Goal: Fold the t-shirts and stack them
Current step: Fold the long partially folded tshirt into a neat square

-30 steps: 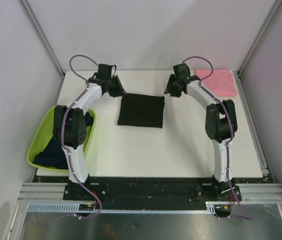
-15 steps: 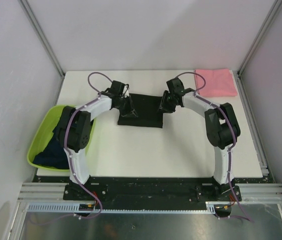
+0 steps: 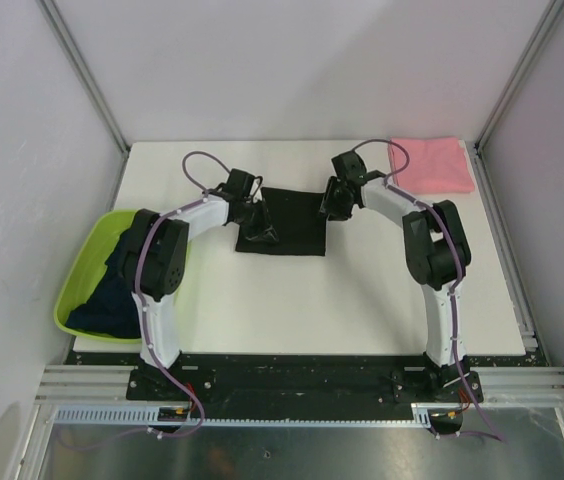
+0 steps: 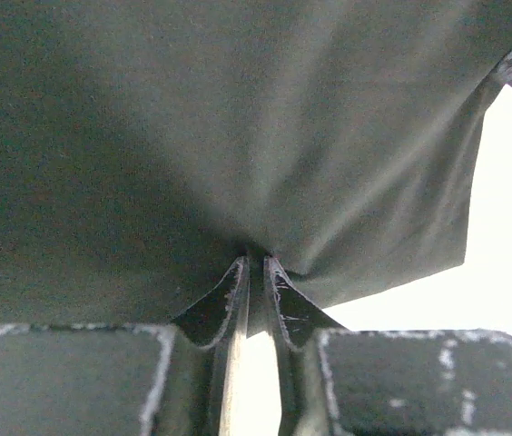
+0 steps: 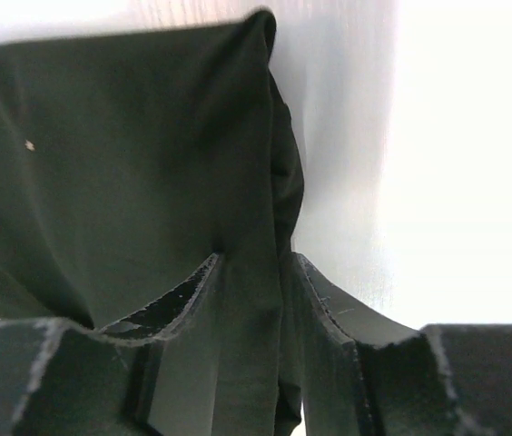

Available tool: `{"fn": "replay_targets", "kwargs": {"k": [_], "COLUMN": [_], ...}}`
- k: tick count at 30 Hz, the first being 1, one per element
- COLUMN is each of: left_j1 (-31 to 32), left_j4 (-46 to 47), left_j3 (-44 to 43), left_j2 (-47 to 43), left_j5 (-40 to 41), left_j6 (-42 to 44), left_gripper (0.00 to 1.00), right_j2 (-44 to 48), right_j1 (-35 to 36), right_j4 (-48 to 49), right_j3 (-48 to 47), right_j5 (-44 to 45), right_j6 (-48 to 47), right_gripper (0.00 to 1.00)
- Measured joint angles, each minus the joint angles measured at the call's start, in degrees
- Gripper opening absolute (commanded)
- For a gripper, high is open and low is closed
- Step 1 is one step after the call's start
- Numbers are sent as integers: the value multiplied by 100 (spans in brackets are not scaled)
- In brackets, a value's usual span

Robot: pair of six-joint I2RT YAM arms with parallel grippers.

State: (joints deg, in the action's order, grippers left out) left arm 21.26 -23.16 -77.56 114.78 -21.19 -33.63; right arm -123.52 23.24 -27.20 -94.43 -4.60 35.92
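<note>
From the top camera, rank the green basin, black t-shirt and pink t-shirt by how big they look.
1. lime-green basin, clearly largest.
2. black t-shirt, somewhat larger than the pink one.
3. pink t-shirt; it lies farther back, so that gap is unsure.

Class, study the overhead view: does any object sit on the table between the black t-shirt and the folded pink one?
Nothing loose does. Between the black t-shirt and the pink t-shirt, only the right arm crosses the gap, with the right gripper open over the black t-shirt's edge.
</note>
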Motion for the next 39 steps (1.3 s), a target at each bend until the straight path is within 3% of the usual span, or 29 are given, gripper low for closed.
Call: {"fn": "replay_targets", "kwargs": {"k": [10, 15, 23, 29, 39], "left_j1": [-15, -203, -831, -841, -841], "left_j4": [0, -28, -59, -221, -238], "left_j3": [-2, 199, 1266, 1818, 1871], "left_j2": [-76, -723, -2079, -2129, -1836], "left_j5": [0, 155, 822, 1165, 1362], "left_j6": [-81, -210, -398, -457, -546], "left_gripper": [32, 35, 45, 54, 54], "right_j2": [-24, -170, -619, -732, -791], "right_j1": [-129, -168, -188, -133, -4], "right_j4": [9, 129, 243, 280, 315], "right_j3": [-280, -345, -730, -898, -920], "right_j5": [177, 120, 33, 7, 63], "right_j6": [-407, -745, -1126, -1163, -1086], "right_gripper": [56, 60, 60, 57, 48]}}
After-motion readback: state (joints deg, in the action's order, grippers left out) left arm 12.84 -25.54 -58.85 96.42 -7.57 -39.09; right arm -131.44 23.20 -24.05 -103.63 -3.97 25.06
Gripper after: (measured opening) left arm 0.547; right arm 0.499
